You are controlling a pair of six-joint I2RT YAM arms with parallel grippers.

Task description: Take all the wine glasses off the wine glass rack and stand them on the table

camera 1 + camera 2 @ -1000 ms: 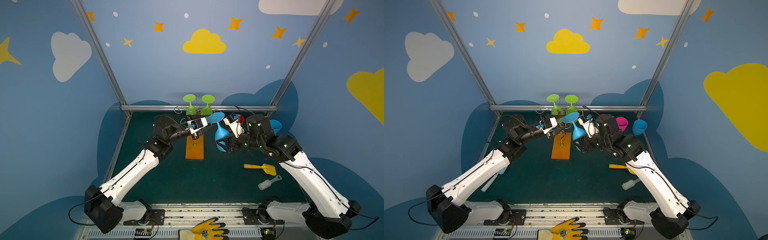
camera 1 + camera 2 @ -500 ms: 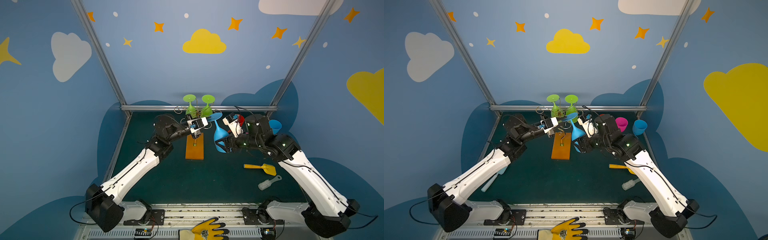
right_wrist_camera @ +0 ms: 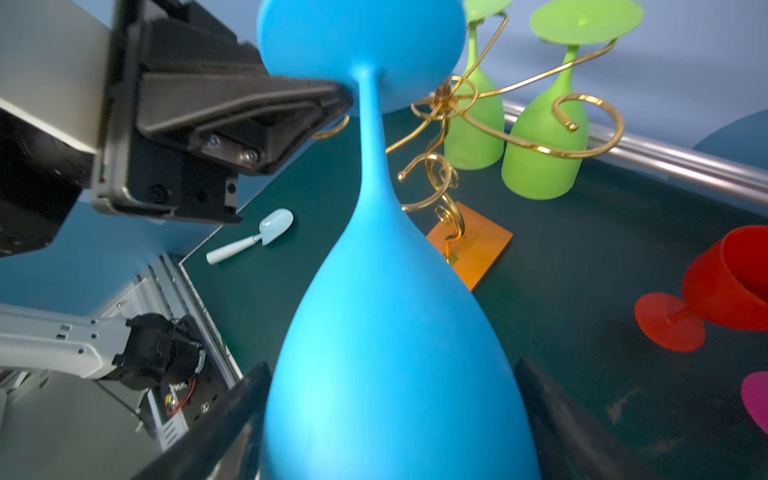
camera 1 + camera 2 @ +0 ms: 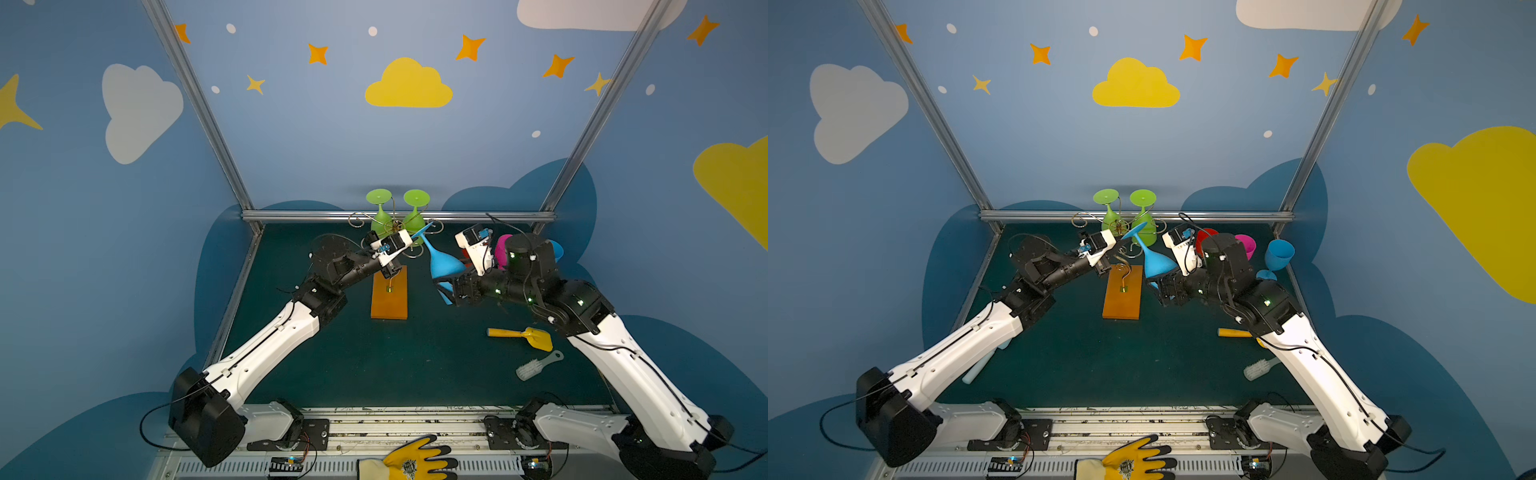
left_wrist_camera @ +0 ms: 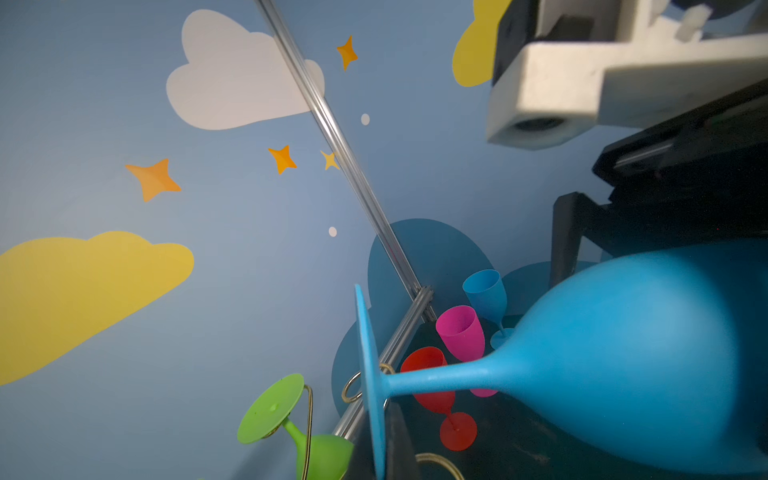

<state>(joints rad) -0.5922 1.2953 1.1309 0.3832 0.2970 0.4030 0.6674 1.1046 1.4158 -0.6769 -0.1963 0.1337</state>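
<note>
In both top views the wine glass rack (image 4: pixel 388 299) stands mid-mat on its orange-brown base, with its gold scrolls rising at the twelve o'clock end. The blue wine glass (image 4: pixel 444 264) is in the air at the base's two o'clock. It is tilted bowl-down, with its foot up among the scrolled arms. The right gripper (image 4: pixel 444 286) comes in from four o'clock, its fingers set wide on either side of the bowl. The left gripper (image 4: pixel 1123 243) reaches in from nine o'clock to the foot end of the stem. Two green glasses (image 4: pixel 380 224) hang bowl-down at twelve o'clock. A yellow scoop (image 4: pixel 536 337) and a pale brush (image 4: pixel 532 368) lie at four o'clock.

From the left wrist we see the blue stem crossing the view, with a gold ring of the rack right at its foot. We cannot tell whether the foot rests on that ring. Beyond it a red goblet (image 5: pixel 430 365), a pink goblet (image 5: pixel 461 332) and a blue goblet (image 5: pixel 484 291) are on the mat.

From the right wrist we see the left gripper's fingers drawn together, their tip touching the stem just beside the foot. We cannot tell whether they pinch anything. The right gripper's fingers flank the bowl closely, but we cannot tell whether they press it.
</note>
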